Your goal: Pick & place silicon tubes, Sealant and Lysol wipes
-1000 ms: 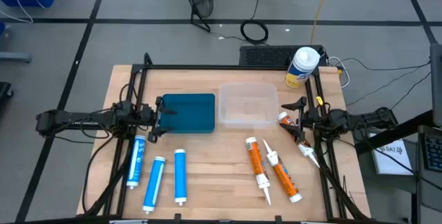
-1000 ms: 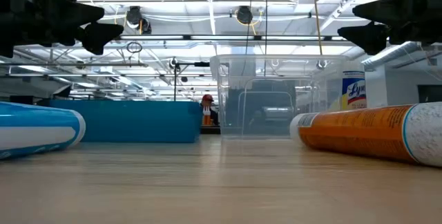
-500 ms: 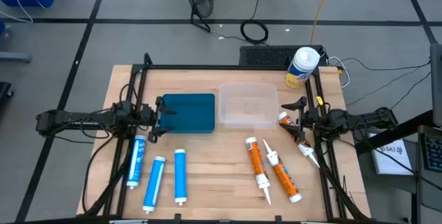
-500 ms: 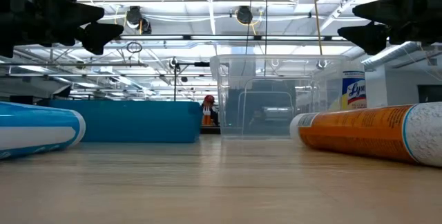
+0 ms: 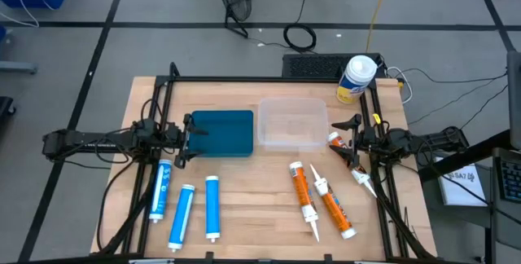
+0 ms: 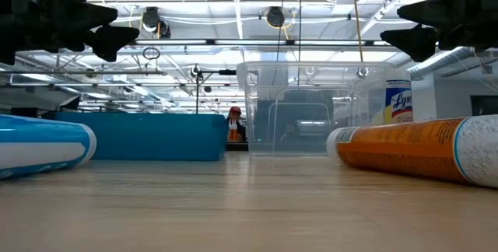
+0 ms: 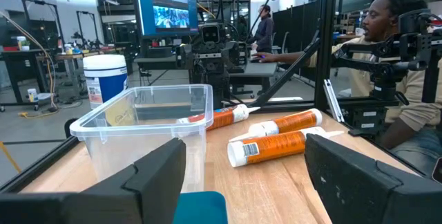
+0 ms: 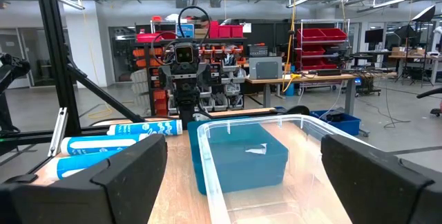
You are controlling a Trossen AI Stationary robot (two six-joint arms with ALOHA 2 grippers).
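- The wipes [image 5: 357, 79] stand upright at the worktop's [image 5: 244, 191] far right corner, beyond the right end effector [image 5: 350, 142] and well apart from it.
- Likely a stiff, light, smooth plastic canister; I would grip the yellow body below the domed cap, since the cap may slip.
- Right end effector: fingers spread wide, empty, beside the clear bin [image 5: 292, 123].
- Left end effector [image 5: 186, 139]: partly spread, empty, at the blue bin [image 5: 221, 132].
- Blue tubes [image 5: 186, 213] and orange tubes [image 5: 319, 200] lie nearer the front.

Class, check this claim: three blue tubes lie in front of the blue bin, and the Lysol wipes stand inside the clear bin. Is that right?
Not quite. The Lysol wipes stand outside the clear bin, at the table's far right corner, as the high view shows. The three blue tubes do lie in front of the blue bin.
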